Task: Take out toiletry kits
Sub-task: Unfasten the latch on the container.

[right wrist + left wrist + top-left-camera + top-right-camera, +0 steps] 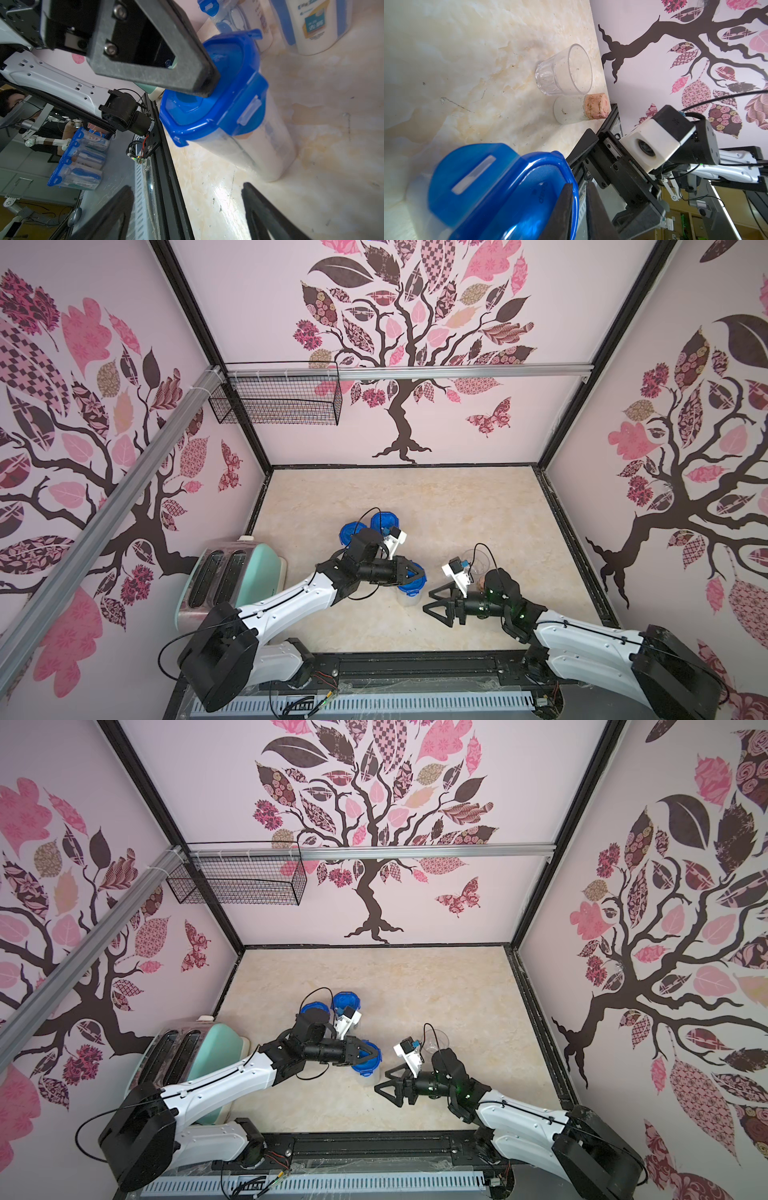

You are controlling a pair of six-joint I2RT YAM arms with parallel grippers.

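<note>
1. Grip first: the left end effector (pixel 419 572) has its jaws almost together, with the tips resting on the blue lid (pixel 232 68) of the nearest jar (pixel 409 598). We cannot tell whether they pinch any part of it.
2. The right end effector (pixel 427 600) stands wide open and empty, just beside the jar and not touching it.
3. The toiletry kit (pixel 270 149) shows only as pale shapes inside the jar, below the left end effector's tips.
4. We judge the tall jar unbraced, so a sideways pull on the lid could tip it or drag it across the desk (pixel 457 510).
5. One clip (pixel 250 109) looks folded down; lifting now would likely raise the whole jar, which could then drop.
6. The two end effectors are near each other, and bringing the right one in could make them collide.
7. Beside the right end effector's wrist stand a glass (pixel 566 70) and a cork-stoppered bottle (pixel 571 112); a careless swing could knock them over.
</note>
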